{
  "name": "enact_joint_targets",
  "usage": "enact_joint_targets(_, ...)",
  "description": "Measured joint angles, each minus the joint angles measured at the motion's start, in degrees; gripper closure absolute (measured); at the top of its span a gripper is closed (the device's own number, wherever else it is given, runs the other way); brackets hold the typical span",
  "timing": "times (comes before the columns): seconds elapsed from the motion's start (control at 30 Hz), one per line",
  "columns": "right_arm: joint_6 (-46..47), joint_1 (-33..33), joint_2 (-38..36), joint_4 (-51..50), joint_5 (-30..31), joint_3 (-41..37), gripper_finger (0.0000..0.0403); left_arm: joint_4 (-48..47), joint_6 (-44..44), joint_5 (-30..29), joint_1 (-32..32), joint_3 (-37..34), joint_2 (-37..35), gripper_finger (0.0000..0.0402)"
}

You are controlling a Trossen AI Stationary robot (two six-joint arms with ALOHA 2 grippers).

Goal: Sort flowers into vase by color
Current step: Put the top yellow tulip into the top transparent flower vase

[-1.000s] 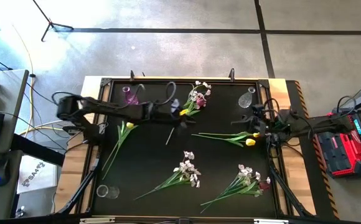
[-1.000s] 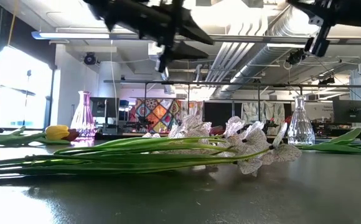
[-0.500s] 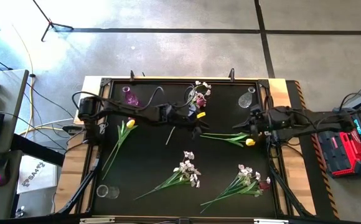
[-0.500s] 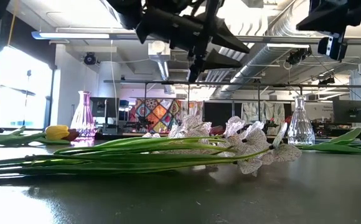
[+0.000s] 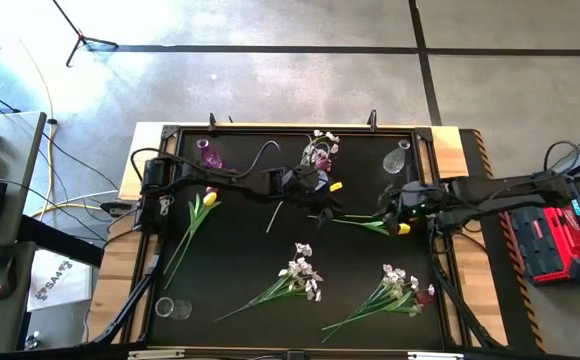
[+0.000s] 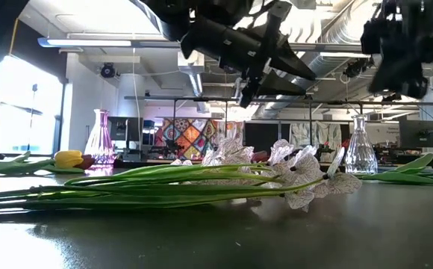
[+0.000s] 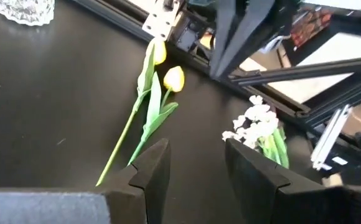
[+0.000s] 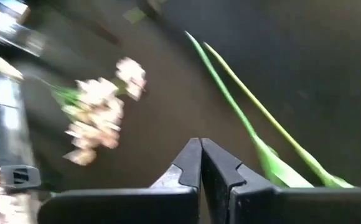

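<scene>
High view: black table with flowers scattered over it. Left gripper is stretched out over the middle of the far half, with a patch of yellow showing there; whether that is on the arm itself or a bloom lying under it cannot be told here. Right gripper is over the right part of the table, above a yellow tulip whose green stem runs toward the centre. Another yellow tulip lies at the left. White sprays and lie near the front. Pink vase is at far left, clear vase at far right, small glass at near left.

Low view: both arms are well above the table; a white spray lies across the foreground.

Left wrist view: fingers are spread with nothing between them; two yellow blooms and a stem lie ahead on the table.

Right wrist view: fingers are pressed together, holding nothing; green stems lie alongside.

Risks, judged: both grippers converge on the same yellow tulips, so the arms could collide. Thin stems lying flat may slip from a pinch. The narrow-necked vases could tip if a stem goes in at an angle.
</scene>
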Motion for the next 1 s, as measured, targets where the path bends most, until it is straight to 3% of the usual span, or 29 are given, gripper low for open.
enact_joint_targets(0.13,-0.1,0.0,4.1,-7.2,1.2,0.0,0.0402,-2.3,0.3,4.7,0.3,2.3,1.6,0.0259)
enact_joint_targets(0.3,-4.0,0.0,10.9,-9.3,1.6,0.0,0.0391,-8.4,2.6,5.1,0.3,3.2,1.7,0.0259)
enact_joint_targets(0.5,-5.9,-1.9,20.2,-9.8,7.4,0.0,0.032,-14.3,3.5,4.9,1.3,3.2,1.3,0.0259)
enact_joint_targets(0.67,-9.2,-5.8,25.5,-7.0,6.3,0.0,0.0276,-19.6,2.8,4.7,2.1,3.2,1.3,0.0259)
enact_joint_targets(1.0,-17.2,-9.3,29.5,-2.8,4.2,0.0,0.0283,-21.3,6.8,4.5,2.8,3.2,1.3,0.0259)
